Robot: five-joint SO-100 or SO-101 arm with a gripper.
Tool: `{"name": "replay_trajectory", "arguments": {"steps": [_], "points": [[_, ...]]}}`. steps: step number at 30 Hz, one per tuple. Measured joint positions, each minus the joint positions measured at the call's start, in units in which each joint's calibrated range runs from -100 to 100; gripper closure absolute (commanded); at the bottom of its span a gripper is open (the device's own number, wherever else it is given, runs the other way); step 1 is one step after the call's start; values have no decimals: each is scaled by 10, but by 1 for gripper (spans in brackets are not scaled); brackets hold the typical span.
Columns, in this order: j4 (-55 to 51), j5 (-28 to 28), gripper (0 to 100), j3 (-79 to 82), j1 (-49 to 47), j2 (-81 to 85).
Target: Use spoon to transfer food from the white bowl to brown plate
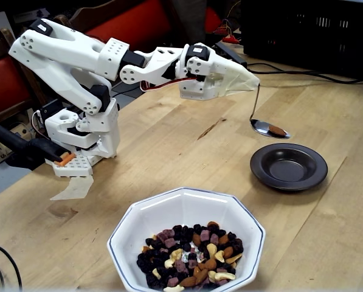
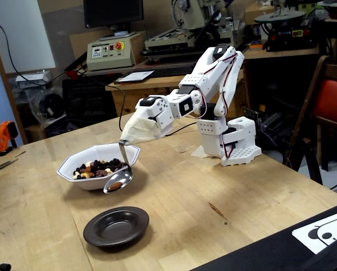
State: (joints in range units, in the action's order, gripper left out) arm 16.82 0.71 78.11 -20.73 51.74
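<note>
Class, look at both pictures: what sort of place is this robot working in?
Probably a workshop or lab: a wooden workbench, a control box with a red stop button, and machine tools behind the arm.

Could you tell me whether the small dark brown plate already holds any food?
No, the glossy dark brown plate is bare; one almond lies in the silver spoon.

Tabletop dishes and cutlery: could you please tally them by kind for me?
Bowls: 1, the white bowl holding the food.
Plates: 1, the brown plate, empty.
Spoons: 1, the spoon, held up by the gripper, carrying one almond.
Total: 3.
</note>
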Motion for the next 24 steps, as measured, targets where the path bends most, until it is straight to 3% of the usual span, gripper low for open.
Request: {"name": "replay_trajectory", "arguments": {"steps": [24], "points": [[-1,0,98,0,0,-69]]}}
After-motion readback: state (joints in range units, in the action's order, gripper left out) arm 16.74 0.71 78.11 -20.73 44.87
